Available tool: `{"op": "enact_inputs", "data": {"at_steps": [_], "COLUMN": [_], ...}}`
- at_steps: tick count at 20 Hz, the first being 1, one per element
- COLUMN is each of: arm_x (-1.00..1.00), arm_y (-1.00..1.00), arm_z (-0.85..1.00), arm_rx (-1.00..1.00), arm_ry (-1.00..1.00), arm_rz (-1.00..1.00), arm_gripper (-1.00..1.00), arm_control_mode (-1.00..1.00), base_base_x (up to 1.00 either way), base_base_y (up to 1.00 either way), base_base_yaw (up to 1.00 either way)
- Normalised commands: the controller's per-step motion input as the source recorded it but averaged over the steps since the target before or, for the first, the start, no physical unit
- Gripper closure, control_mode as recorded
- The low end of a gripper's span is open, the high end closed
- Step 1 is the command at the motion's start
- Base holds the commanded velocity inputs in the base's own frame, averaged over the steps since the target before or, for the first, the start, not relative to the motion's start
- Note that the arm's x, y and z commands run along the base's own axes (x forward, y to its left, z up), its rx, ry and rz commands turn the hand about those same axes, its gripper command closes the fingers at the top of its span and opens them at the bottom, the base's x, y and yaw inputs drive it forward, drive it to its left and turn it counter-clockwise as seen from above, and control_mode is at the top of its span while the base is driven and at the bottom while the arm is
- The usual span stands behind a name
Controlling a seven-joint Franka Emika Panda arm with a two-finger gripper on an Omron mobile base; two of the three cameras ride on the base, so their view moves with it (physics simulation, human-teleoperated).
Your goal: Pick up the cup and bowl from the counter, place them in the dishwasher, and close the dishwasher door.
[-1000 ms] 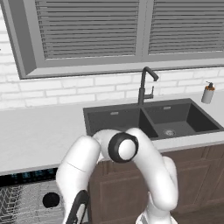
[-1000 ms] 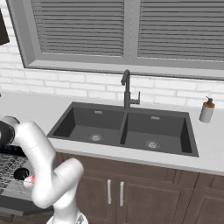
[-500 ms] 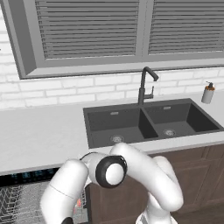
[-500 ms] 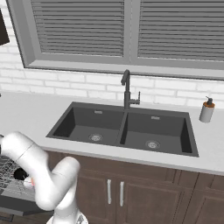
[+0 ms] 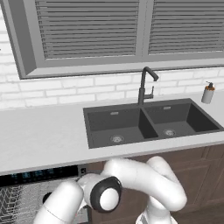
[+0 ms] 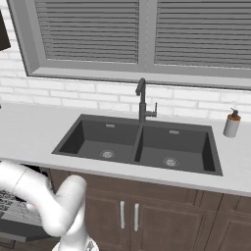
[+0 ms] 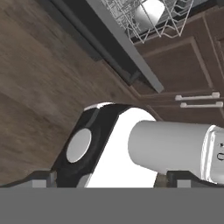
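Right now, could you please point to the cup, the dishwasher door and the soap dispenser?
cup [image 7: 148, 12]: hand view, its white side, inside the wire rack.
dishwasher door [image 7: 127, 49]: hand view, its open grey edge.
soap dispenser [image 6: 231, 126]: right base view, its white body.

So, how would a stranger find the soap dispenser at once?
Start at the dark double sink set in the light counter. Look past the basin that lies farther from the dishwasher, to the counter near the brick wall. The soap dispenser stands there, a small white bottle with a dark pump.
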Motion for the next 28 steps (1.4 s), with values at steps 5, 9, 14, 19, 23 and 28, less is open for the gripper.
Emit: {"op": "enact_inputs", "data": {"at_steps": [5, 9, 14, 19, 23, 28], "arm_x": [0.31, 0.47, 0.56, 0.63, 0.44, 0.57], "arm_y": [0.09, 0.1, 0.03, 0.05, 0.05, 0.0], "arm_z": [-0.12, -0.68, -0.56, -0.53, -0.64, -0.51], "arm_rx": [-0.03, -0.03, -0.04, -0.04, -0.02, 0.0], "arm_ry": [-0.2, 0.0, 0.0, -0.07, 0.0, -0.09], "arm_rz": [0.16, 0.24, 0.22, 0.31, 0.32, 0.23], "arm_gripper": [-1.0, -1.0, -1.0, -1.0, -1.0, -1.0], "arm_control_mode": [-1.0, -1.0, -1.0, -1.0, -1.0, -1.0], "base_base_x": [0.0, 0.0, 0.0, 0.0, 0.0, 0.0], "base_base_y": [0.0, 0.0, 0.0, 0.0, 0.0, 0.0], "base_base_yaw": [0.0, 0.0, 0.0, 0.0, 0.0, 0.0]}}
